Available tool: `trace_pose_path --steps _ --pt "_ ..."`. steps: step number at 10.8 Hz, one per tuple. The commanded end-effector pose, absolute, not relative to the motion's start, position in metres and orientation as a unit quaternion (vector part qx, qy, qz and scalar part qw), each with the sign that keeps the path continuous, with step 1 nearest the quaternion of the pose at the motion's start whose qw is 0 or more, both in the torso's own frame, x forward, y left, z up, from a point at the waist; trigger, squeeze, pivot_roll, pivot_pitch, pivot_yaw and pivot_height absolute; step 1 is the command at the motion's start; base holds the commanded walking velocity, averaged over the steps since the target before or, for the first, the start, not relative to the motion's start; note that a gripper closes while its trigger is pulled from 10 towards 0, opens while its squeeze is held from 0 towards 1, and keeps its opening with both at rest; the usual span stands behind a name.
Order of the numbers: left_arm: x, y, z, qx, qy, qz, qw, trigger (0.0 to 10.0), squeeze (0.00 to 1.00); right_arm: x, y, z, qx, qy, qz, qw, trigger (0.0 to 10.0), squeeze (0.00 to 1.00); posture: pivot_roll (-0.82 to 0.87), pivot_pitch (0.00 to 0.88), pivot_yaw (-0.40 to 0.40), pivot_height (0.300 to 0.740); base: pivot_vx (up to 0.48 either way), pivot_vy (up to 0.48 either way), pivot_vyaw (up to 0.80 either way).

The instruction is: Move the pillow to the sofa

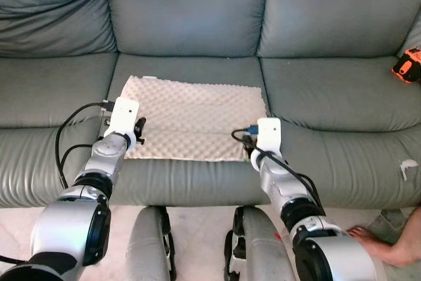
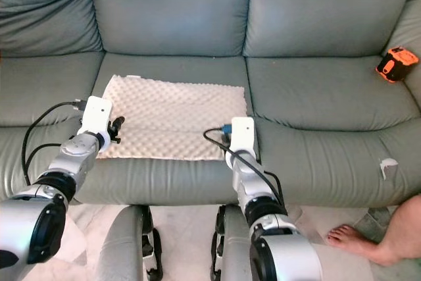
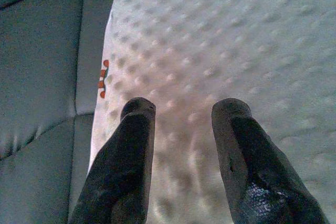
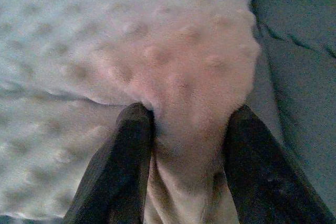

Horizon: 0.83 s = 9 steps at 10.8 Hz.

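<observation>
Lying flat on sofa [image 1: 329, 97], pillow [image 1: 194, 116], right pincer [image 4: 184, 129] pinching its corner, left pincer [image 3: 181, 111] parted above it.

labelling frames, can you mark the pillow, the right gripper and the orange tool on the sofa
pillow [image 1: 197, 113]: left eye view, middle of its dimpled top.
right gripper [image 4: 189, 129]: right wrist view, midway between the fingertips, where pillow fabric bunches.
orange tool [image 2: 396, 64]: right eye view, centre of its body on the seat.

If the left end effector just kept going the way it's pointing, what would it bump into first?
Most likely the pillow: the left end effector points across its bumpy cream surface with open fingers just above it. Beyond lies the sofa backrest, though depth is hard to judge.
</observation>
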<state>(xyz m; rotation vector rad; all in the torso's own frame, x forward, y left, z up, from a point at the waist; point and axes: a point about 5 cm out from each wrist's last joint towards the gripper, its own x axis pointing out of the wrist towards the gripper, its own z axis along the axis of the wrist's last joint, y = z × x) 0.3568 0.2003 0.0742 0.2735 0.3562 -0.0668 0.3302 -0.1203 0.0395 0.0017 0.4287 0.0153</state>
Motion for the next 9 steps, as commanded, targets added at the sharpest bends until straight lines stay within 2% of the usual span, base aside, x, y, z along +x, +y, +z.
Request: trace_pose_path --steps 1,4,8,9 --pt "0.353 0.209 0.069 0.145 0.194 -0.021 0.970 10.0 1.00 0.327 -0.129 0.036 -0.014 0.223 -0.013 0.975 10.0 1.00 -0.08 0.213 -0.038 0.647 0.000 0.000 0.00" --pt "0.355 0.218 0.076 0.144 0.178 -0.006 0.973 10.0 1.00 0.327 -0.145 0.036 -0.019 0.229 -0.053 0.972 10.0 1.00 -0.07 0.196 -0.038 0.647 0.000 0.000 0.00" --pt "0.355 0.231 0.088 0.122 0.133 0.010 0.983 10.0 1.00 0.331 -0.146 0.044 0.009 0.221 -0.063 0.973 10.0 1.00 -0.06 0.164 -0.034 0.647 0.000 0.000 0.00" --pt "0.354 0.229 0.091 0.099 0.103 0.005 0.990 10.0 1.00 0.327 -0.142 0.044 0.048 0.222 -0.056 0.972 10.0 1.00 -0.05 0.147 -0.028 0.647 0.000 0.000 0.00"
